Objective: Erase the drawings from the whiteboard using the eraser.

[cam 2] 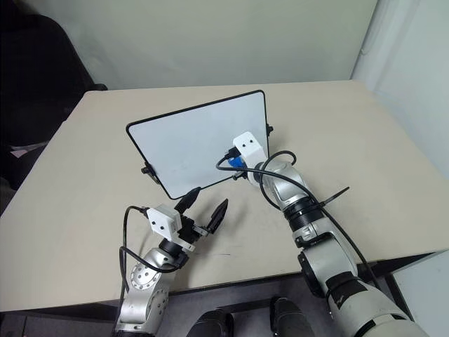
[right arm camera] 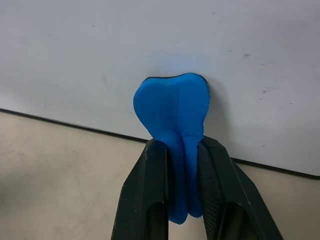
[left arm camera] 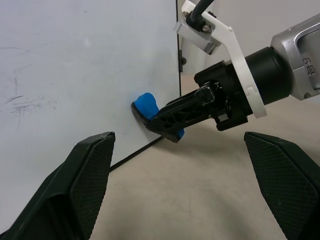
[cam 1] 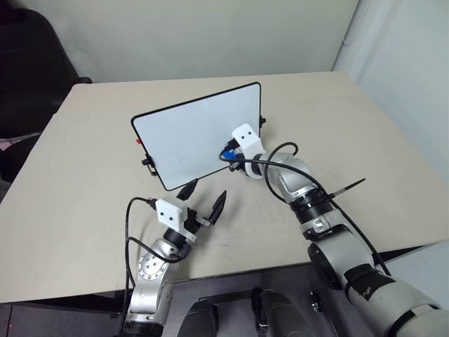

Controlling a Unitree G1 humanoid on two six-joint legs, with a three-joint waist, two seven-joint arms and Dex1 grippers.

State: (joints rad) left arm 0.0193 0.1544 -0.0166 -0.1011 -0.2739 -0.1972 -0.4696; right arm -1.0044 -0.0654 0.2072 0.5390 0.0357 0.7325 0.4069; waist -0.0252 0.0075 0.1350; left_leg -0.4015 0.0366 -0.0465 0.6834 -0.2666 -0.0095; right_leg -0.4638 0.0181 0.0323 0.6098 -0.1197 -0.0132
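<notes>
1. We see a beige table (cam 1: 70, 182) before a pale wall, with the whiteboard (cam 1: 189, 137) propped upright near its middle.
2. There is open tabletop on every side of the board, out to the table's edges; a dark chair (cam 1: 28, 70) stands beyond the board's left end.
3. Our right gripper (right arm camera: 182, 150) pinches the blue eraser (right arm camera: 174, 107), squeezed narrow, against the board's lower right corner.
4. Our left gripper (cam 1: 207, 200) hangs in front of the board, fingers spread wide, empty.
5. Faint grey smudges (left arm camera: 25, 102) mark the board; we cannot make out blue drawings.
</notes>
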